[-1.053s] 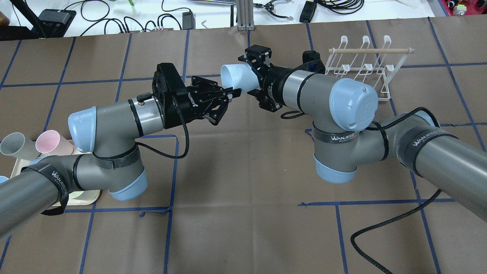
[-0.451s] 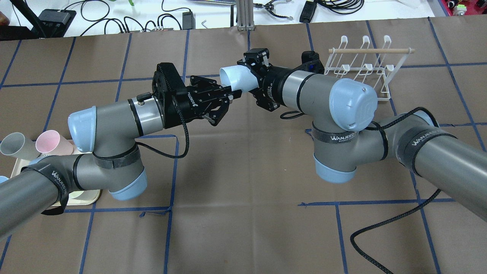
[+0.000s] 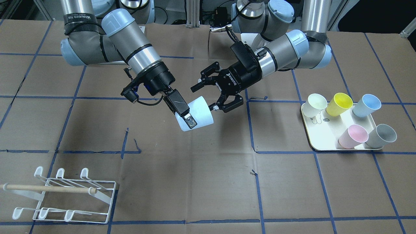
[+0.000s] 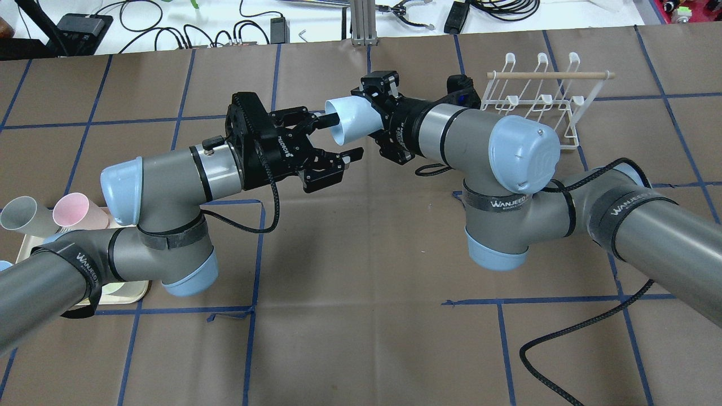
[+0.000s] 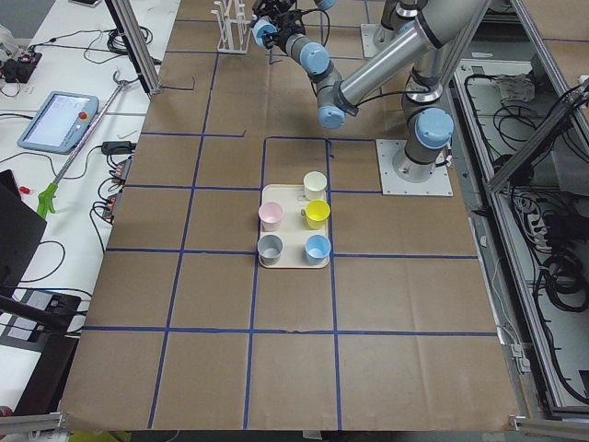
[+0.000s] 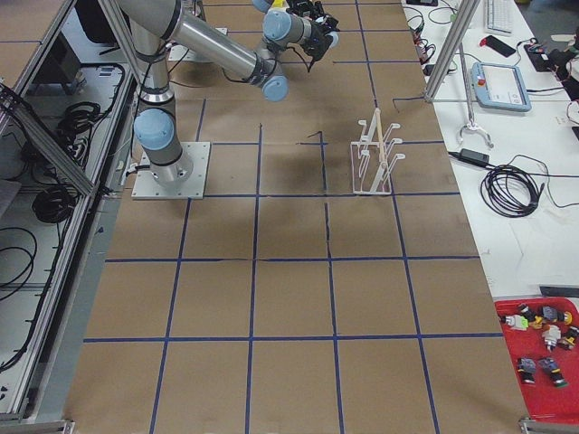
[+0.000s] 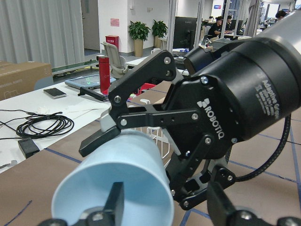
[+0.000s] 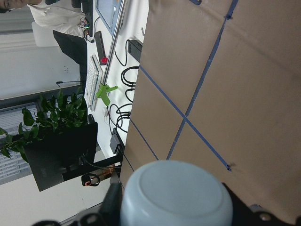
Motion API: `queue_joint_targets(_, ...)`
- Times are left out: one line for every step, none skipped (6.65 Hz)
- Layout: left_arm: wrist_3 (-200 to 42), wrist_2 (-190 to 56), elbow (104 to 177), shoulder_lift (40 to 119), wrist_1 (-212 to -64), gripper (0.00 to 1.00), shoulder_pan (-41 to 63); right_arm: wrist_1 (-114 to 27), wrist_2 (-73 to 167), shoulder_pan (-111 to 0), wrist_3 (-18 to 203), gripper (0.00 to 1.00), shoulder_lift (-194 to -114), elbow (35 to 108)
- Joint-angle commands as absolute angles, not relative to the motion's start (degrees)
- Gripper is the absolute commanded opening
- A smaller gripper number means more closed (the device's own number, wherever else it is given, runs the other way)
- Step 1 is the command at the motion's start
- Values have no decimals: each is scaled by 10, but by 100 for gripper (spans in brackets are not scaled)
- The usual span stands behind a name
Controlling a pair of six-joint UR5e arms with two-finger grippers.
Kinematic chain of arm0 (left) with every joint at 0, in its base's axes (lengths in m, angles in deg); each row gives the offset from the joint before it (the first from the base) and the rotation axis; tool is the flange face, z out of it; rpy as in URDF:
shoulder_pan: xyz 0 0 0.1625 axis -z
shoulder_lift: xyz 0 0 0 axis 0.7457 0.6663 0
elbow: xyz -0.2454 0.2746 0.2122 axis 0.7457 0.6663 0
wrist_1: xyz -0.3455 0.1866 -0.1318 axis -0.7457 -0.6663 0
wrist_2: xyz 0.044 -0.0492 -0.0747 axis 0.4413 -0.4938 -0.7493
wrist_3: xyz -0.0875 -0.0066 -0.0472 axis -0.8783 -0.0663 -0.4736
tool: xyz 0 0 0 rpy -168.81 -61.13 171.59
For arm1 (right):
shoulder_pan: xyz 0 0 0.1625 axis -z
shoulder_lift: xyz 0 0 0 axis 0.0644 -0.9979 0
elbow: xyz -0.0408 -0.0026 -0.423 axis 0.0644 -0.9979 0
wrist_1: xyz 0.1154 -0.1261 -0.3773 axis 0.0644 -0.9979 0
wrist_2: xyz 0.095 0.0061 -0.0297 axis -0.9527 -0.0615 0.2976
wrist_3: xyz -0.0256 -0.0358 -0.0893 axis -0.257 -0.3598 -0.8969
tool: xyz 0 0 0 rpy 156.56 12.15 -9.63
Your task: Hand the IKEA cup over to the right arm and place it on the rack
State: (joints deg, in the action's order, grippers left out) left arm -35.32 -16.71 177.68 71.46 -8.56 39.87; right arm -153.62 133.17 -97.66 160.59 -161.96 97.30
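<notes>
Overhead exterior: both arms are reaching in over the brown table and meeting in mid-air near its middle.
Tray: a cream tray is sitting at the near left, mostly under the left arm. A pink cup and a grey cup are standing upright on it.
Right arm: the right arm is coming in from the near right, with its wrist pointing toward the left arm.
Left gripper: the left gripper is standing wide open and holding nothing. One fingertip is sitting at the cup's mouth and the other is outside the wall. Cannot tell whether either is touching.
Right gripper: the right gripper is clamping the cup low on its sides. The right wrist view is showing the cup's base sitting between the two fingers.
Cup: the pale blue cup is hanging on its side above the table, with its mouth facing the left gripper. It is well apart from the rack.
Rack: the white wire rack is standing on the table at the far right, beyond the right wrist, with a wooden dowel lying across its top.
</notes>
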Motion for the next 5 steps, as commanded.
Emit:
queue_joint_targets(-359, -168, 1777, 709, -86, 99, 391, -1536, 1332, -976, 1606, 38, -1620, 973)
queue_joint_targets(-360, -171, 1781, 702, -86, 99, 372, -1536, 1332, -970, 1602, 36, -1619, 969)
queue_joint_targets(-361, -180, 1784, 695, -85, 99, 335, -1533, 1338, -965, 1595, 35, -1611, 941)
queue_joint_targets(-361, -201, 1784, 694, -86, 99, 311, -1533, 1337, -942, 1580, 26, -1597, 912)
queue_joint_targets(-363, -198, 1778, 694, -88, 99, 302, -1528, 1336, -900, 1501, 15, -1593, 887)
